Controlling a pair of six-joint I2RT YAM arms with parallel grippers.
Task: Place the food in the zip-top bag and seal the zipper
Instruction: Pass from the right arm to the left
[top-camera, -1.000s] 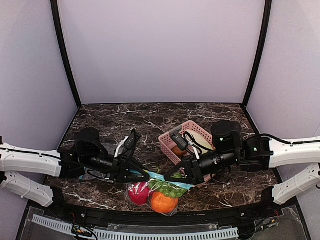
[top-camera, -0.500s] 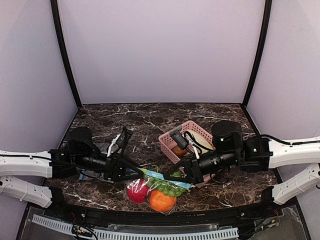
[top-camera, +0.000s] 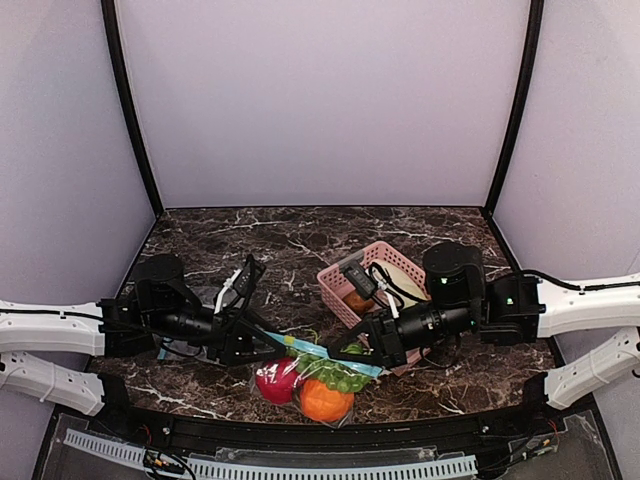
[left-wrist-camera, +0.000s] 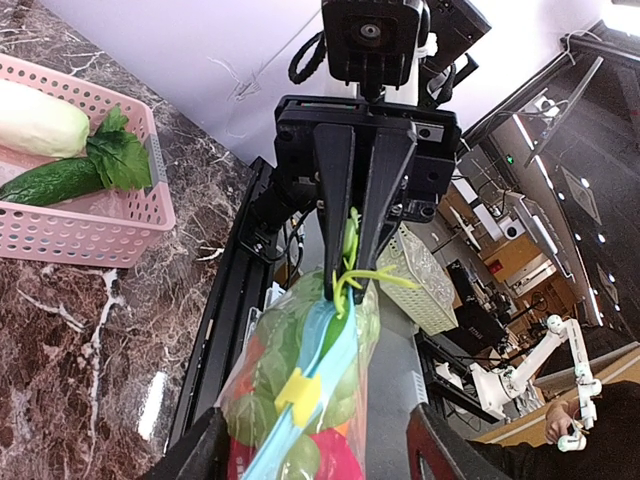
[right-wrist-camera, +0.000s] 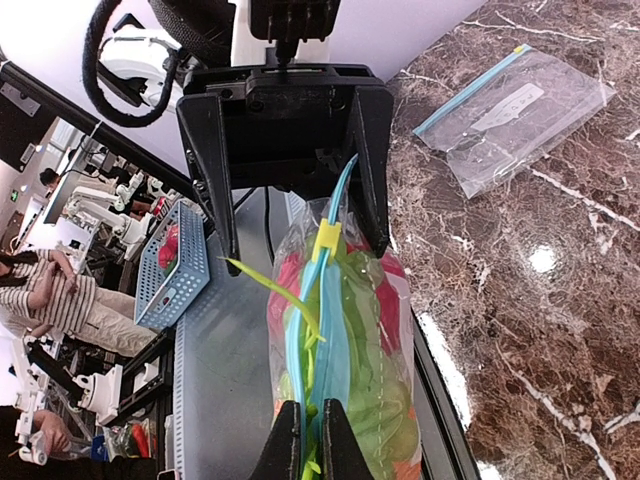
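Note:
The clear zip-top bag (top-camera: 300, 388) hangs near the table's front edge, between my two grippers. It holds the food: an orange fruit (top-camera: 322, 400), a red fruit (top-camera: 272, 382) and green grapes (top-camera: 338, 378). The light blue zipper (top-camera: 322, 356) runs along its top, with a yellow slider (left-wrist-camera: 298, 392) that also shows in the right wrist view (right-wrist-camera: 325, 240). My right gripper (right-wrist-camera: 311, 405) is shut on the zipper's middle. My left gripper (left-wrist-camera: 318, 415) is open, with its fingers (right-wrist-camera: 215, 180) wide apart on either side of the bag's left end.
A pink slatted basket (top-camera: 335, 285) stands behind the bag, holding a white vegetable (left-wrist-camera: 35, 115) and a green one (left-wrist-camera: 55, 180). A second, empty clear bag (right-wrist-camera: 515, 105) lies flat on the marble table by the left arm. The black front rail (top-camera: 320, 430) runs just below the held bag.
The left arm has drawn back a little to the left, and the bag has stayed about where it was. The right arm has stayed still, holding the zipper's middle.

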